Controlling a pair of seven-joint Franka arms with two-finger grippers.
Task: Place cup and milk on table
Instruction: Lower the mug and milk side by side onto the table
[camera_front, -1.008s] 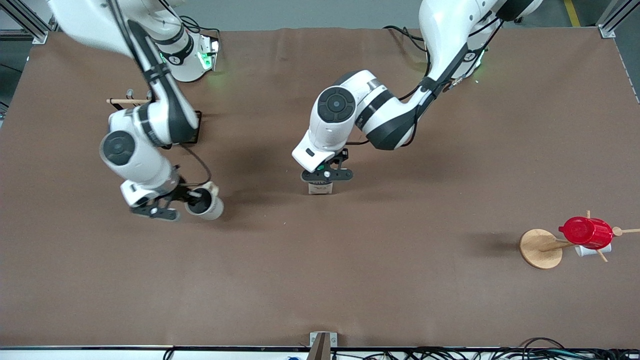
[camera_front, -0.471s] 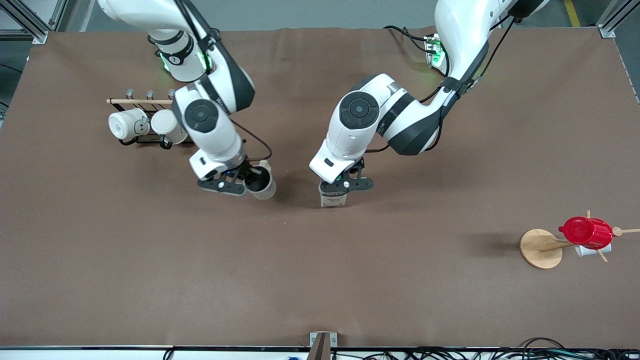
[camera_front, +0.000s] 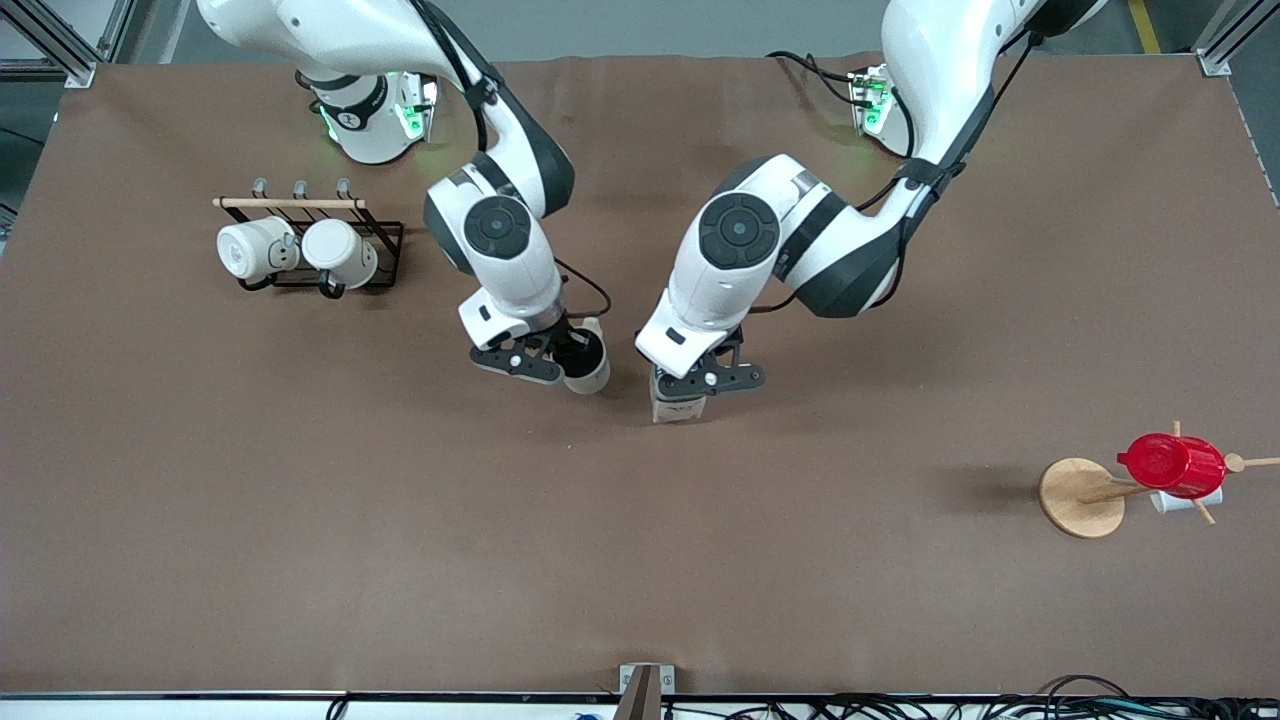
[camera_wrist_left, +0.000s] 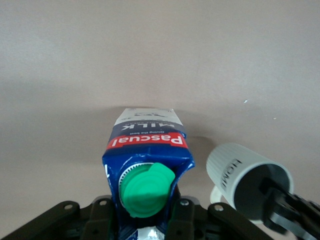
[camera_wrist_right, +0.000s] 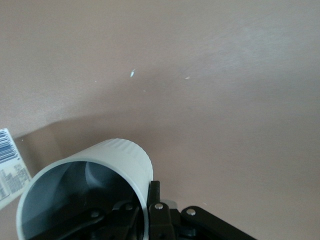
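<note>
My right gripper (camera_front: 570, 362) is shut on the rim of the off-white cup (camera_front: 587, 366), one finger inside its dark grey hollow and one outside, over the middle of the brown table (camera_front: 640, 560). The cup is at the lower left of the right wrist view (camera_wrist_right: 95, 185) and shows in the left wrist view (camera_wrist_left: 248, 181) with dark print on its side. My left gripper (camera_front: 690, 385) is shut on the milk carton (camera_front: 677, 407), beside the cup toward the left arm's end. In the left wrist view the carton (camera_wrist_left: 147, 150) shows its blue top, red label and green cap (camera_wrist_left: 146, 190).
A black wire rack (camera_front: 300, 245) with two white mugs stands toward the right arm's end. A wooden mug tree (camera_front: 1085, 495) with a red cup (camera_front: 1172, 464) stands near the left arm's end, nearer the camera.
The right arm has carried the cup from the rack's side to the table's middle, close beside the carton. The left arm has shifted the carton slightly nearer the camera.
</note>
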